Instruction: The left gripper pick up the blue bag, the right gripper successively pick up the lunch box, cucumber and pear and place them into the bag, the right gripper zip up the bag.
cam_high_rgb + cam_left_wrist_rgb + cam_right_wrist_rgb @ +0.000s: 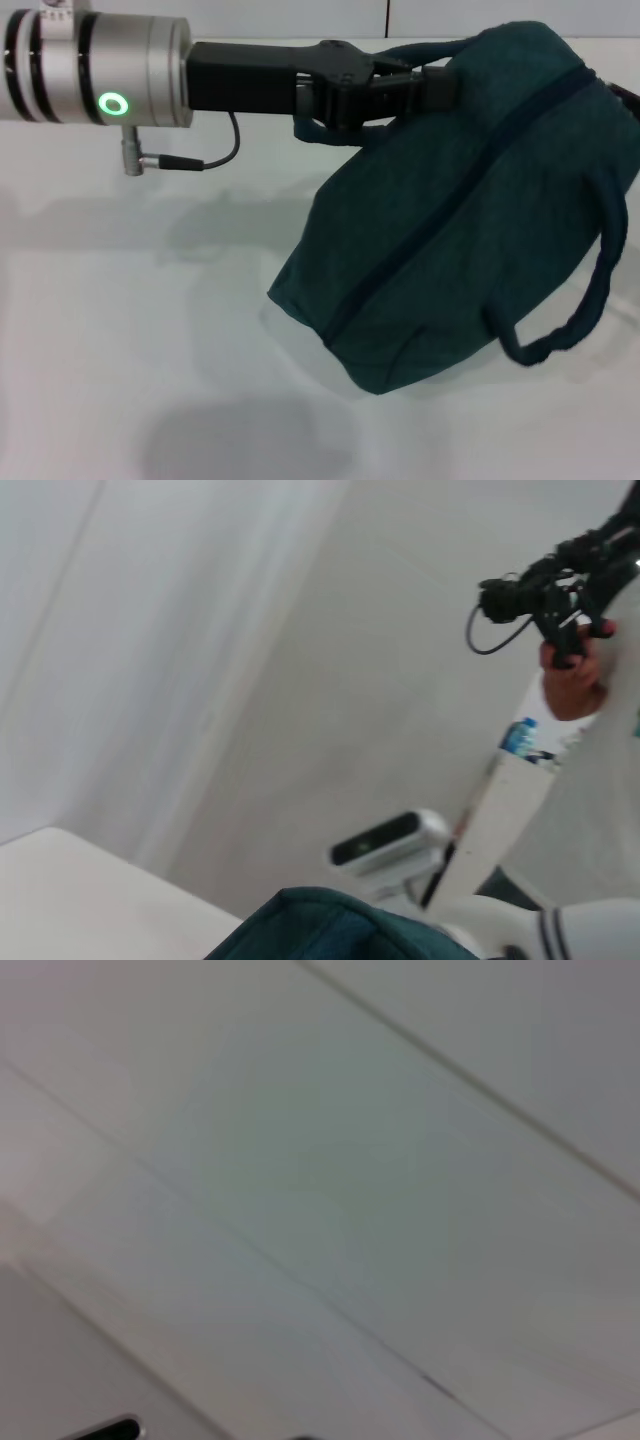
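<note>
"One arm is doing the work. See the black two-fingered left gripper [405, 88] on its silver wrist, coming in from the left?"

"Yes. Its jaws are pinched on the cloth between the ends of a padded loop handle [395, 50] of the big dark teal cloth bag [470, 220]."

"So the bag hangs tilted in the middle and right, above the white table [130, 330]."

"It looks soft and floppy. I think it would sag and swing, so the cloth between the handle's ends is the best place to hold."

"Its zip [450, 200] looks closed. Is there room?"

"Lots on the left and near side. The bag's right end goes off the edge. I can't see the right gripper."
</note>
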Robot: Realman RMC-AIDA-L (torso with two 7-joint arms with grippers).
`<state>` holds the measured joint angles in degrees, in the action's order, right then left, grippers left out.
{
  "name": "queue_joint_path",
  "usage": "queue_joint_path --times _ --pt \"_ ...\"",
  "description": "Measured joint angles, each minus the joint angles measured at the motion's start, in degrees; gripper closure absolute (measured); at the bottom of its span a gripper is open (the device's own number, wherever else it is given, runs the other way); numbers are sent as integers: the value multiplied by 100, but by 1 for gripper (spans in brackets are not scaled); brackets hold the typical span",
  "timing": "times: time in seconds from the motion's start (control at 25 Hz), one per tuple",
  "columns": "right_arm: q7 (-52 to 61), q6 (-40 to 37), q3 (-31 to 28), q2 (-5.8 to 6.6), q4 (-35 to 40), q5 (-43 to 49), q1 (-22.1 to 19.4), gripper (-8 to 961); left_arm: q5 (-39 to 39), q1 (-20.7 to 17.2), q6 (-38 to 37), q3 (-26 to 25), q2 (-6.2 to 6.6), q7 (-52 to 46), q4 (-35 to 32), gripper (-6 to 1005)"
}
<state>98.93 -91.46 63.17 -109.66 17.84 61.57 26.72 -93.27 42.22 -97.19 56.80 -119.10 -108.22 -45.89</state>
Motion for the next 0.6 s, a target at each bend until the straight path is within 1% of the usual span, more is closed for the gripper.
queue_joint_path --times 0.12,0.16,0.2,0.28,0.36,0.48,0.6 --pt "-1 -33 -103 195 0 -5 -269 497 -61 30 244 8 -24 -1 89 880" --pt "-2 -39 -139 230 -5 -4 -327 450 -65 45 322 9 -28 -1 154 877" --pt "-4 -58 -273 293 -6 0 -450 373 -65 56 384 12 -31 0 211 874" --pt "-10 -89 -516 373 1 11 -631 219 -66 70 561 14 -33 7 330 867" --pt "-12 -172 -802 452 25 19 -797 196 -66 76 792 18 -34 20 443 860" --pt "-11 -297 -1079 512 36 19 -924 161 -71 157 1081 33 -34 39 660 850" --pt "-18 -389 -1288 531 29 25 -1003 159 -71 290 1359 83 -41 43 899 840"
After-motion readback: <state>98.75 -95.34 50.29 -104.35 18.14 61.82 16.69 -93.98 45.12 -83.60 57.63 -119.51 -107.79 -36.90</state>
